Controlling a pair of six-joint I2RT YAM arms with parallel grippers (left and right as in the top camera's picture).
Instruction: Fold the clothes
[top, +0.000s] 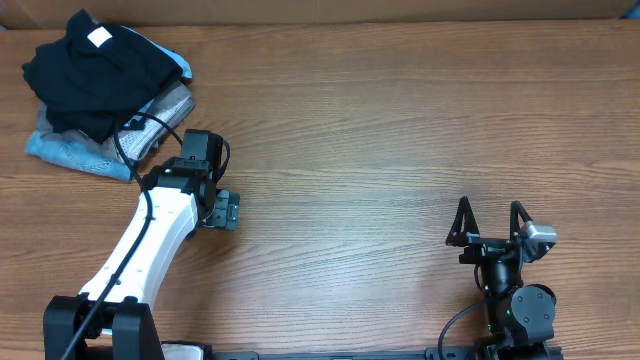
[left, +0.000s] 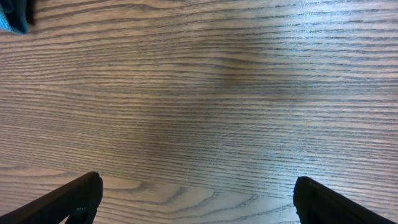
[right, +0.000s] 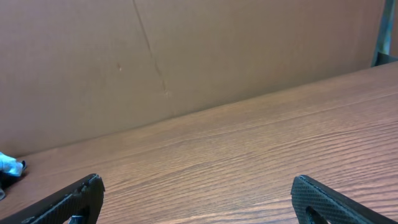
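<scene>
We see the black T-shirt (top: 85, 75) crumpled atop a garment pile (top: 70, 152) at the upper left of the counter (top: 400, 130). Our left fingers (left: 71, 199) and right fingers (right: 326, 199) are spread apart, empty.

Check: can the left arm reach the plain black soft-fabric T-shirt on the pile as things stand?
Probably yes. The black T-shirt tops the pile, uncovered, close to the open left gripper, with the pile's lower garments between.
</scene>
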